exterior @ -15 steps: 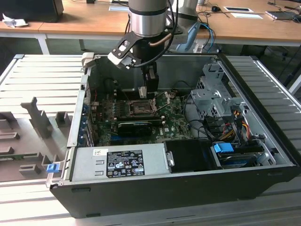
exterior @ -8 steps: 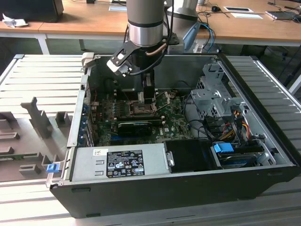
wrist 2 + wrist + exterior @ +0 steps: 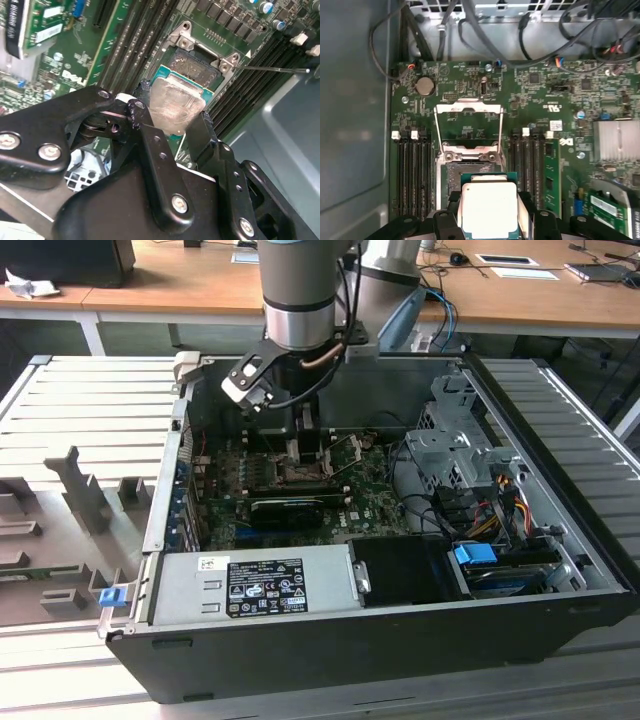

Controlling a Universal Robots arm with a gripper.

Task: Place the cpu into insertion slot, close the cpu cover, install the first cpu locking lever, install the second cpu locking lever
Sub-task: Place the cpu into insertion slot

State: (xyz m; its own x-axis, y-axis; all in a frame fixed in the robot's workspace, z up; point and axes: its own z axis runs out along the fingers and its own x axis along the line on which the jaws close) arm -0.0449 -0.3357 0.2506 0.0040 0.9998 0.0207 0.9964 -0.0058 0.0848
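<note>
As the hand (image 3: 174, 111) grips it, cpu (image 3: 487, 206) (silvery) gleams

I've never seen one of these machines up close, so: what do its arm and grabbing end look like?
The arm is a thick silver-grey tube with a black band; black cables run down beside it. In the second wrist view the gripper is matte black, built of jointed links fastened with silvery screws, ending in two narrow fingers.
</note>
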